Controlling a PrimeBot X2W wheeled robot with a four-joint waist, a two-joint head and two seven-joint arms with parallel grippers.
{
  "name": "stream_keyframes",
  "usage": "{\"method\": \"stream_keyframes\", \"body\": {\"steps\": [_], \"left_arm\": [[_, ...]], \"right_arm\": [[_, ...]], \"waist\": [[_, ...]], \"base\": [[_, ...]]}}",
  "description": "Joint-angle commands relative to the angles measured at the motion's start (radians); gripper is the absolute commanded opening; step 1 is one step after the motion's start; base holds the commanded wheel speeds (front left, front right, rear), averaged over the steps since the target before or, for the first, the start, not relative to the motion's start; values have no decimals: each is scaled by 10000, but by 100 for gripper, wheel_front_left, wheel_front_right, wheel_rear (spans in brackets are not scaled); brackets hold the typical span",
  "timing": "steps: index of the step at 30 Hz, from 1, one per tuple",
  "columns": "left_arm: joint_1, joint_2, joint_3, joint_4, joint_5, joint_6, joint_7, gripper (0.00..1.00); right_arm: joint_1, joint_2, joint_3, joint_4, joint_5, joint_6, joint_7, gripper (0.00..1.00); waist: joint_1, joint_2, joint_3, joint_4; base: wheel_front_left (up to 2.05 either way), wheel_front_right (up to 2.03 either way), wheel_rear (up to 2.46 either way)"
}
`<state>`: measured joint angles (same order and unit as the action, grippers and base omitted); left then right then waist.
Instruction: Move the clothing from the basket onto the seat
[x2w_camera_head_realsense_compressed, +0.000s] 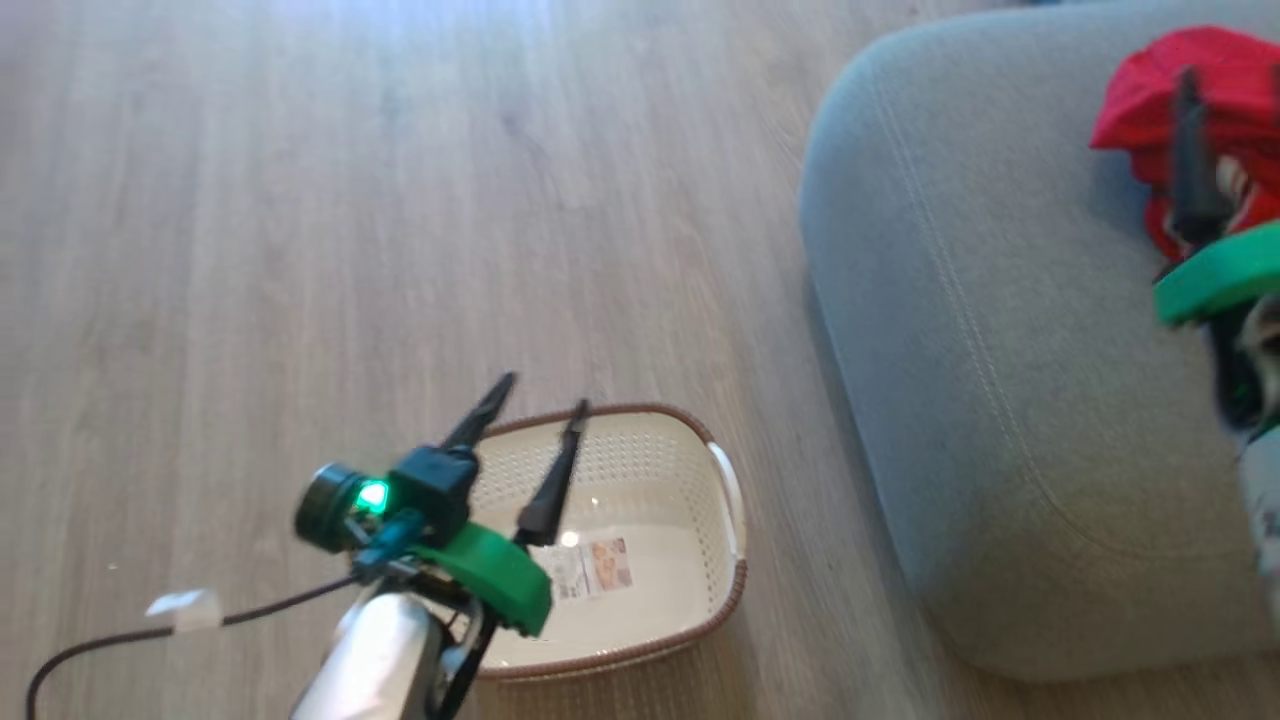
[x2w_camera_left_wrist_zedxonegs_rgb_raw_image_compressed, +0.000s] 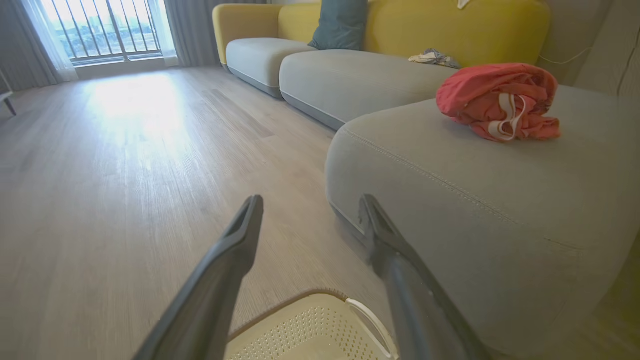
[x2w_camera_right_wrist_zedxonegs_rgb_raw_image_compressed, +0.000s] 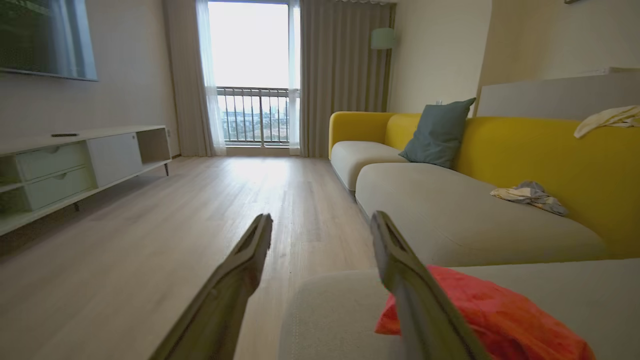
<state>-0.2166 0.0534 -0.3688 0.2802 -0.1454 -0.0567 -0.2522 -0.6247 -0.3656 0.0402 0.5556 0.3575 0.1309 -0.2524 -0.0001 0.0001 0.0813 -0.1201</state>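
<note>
One basket (x2w_camera_head_realsense_compressed: 640, 450) with one paper label (x2w_camera_head_realsense_compressed: 596, 566) inside; one heap of red clothing (x2w_camera_left_wrist_zedxonegs_rgb_raw_image_compressed: 480, 90) on the seat (x2w_camera_head_realsense_compressed: 980, 380); two grippers, left gripper (x2w_camera_head_realsense_compressed: 546, 392) and right gripper (x2w_camera_right_wrist_zedxonegs_rgb_raw_image_compressed: 321, 217); one teal pillow (x2w_camera_right_wrist_zedxonegs_rgb_raw_image_compressed: 437, 132); two crumpled cloths (x2w_camera_right_wrist_zedxonegs_rgb_raw_image_compressed: 530, 197) (x2w_camera_right_wrist_zedxonegs_rgb_raw_image_compressed: 607, 117) on the yellow sofa (x2w_camera_right_wrist_zedxonegs_rgb_raw_image_compressed: 540, 150)

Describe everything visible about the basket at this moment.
The basket is a small rectangular tub of cream plastic with perforated walls, a brown braided rim and a white handle on the side nearest the seat. It stands upright on the wooden floor, close beside the seat but apart from it. Inside lies a paper label; the clothing lies on the seat instead. The left gripper hangs open above it, apparently not touching.
</note>
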Motion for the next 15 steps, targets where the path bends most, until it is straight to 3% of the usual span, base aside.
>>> {"method": "stream_keyframes", "body": {"steps": [1,7,15], "left_arm": [[-142,-18,562,-340,-30,144,-95,100],[268,-26,1432,-511,-25,462,-95,100],[562,-30,2116,-936,-10,1025,-95,100]], "right_arm": [[147,-79,367,-728,234,-2,-92,100],[1663,285,1039,-2447,639,-2,-93,100],[3112,1125,940,-3095,634,-2,-93,100]], "waist": [[1,-1,-265,298],[1,-1,-589,926],[1,-1,-789,1650]], "base": [[0,0,0],[0,0,0],[0,0,0]]}}
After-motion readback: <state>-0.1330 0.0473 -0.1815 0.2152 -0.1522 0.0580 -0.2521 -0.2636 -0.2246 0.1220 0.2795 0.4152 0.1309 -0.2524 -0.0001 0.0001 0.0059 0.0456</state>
